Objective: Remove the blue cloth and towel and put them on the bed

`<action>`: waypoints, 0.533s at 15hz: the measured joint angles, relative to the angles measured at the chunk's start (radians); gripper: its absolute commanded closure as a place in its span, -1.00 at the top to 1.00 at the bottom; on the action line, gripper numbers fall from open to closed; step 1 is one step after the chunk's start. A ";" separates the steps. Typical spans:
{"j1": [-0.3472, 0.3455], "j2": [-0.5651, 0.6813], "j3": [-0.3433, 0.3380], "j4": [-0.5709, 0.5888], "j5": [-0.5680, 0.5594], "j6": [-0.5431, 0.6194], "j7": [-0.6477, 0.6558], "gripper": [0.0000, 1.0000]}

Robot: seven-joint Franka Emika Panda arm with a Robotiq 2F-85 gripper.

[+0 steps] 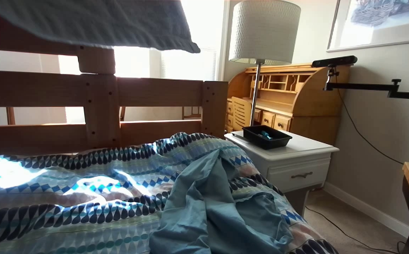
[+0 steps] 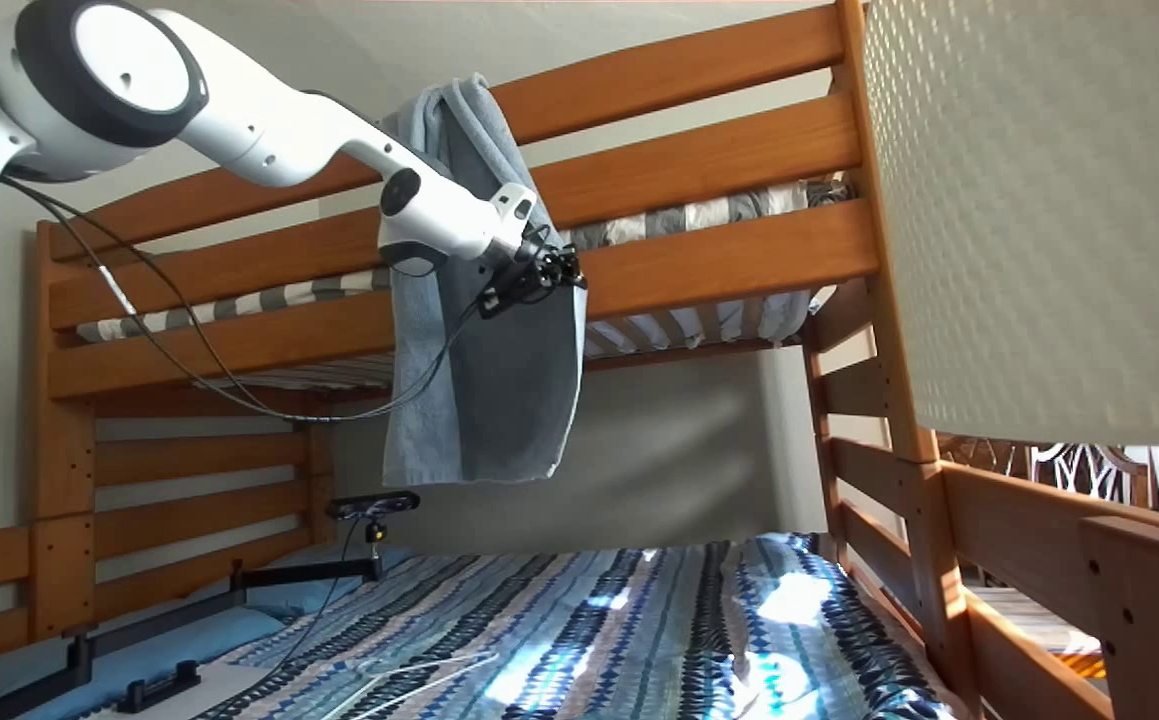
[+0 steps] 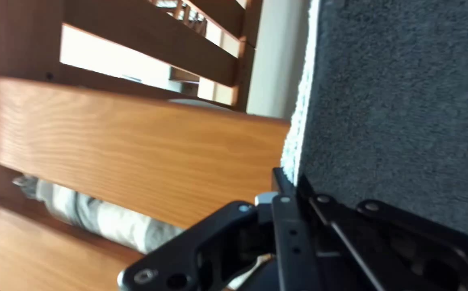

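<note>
A grey-blue towel (image 2: 514,400) hangs over the upper rail of the wooden bunk bed (image 2: 709,160); its lower end shows in an exterior view (image 1: 119,26). My gripper (image 2: 575,279) is at the towel's side edge. In the wrist view the jaws (image 3: 293,182) are closed on the white-trimmed edge of the towel (image 3: 399,101). A patterned cover (image 1: 95,215) is spread over the lower bed, also in an exterior view (image 2: 579,600). The blue cloth, a plain piece (image 1: 215,211), lies crumpled on it.
A lamp (image 1: 265,33) and a white nightstand (image 1: 296,169) with a black tray (image 1: 266,137) stand beside the bed. A camera on a black arm (image 2: 374,506) reaches over the lower bed. Cables (image 2: 339,412) hang below my arm. A striped mattress (image 2: 639,226) lies behind the rails.
</note>
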 measured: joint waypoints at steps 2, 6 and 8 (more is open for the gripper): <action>-0.009 0.045 -0.028 0.001 0.000 0.065 -0.004 -0.98; -0.028 0.142 -0.078 0.008 0.025 0.167 -0.012 -0.98; -0.039 0.185 -0.093 0.022 0.065 0.200 -0.034 -0.98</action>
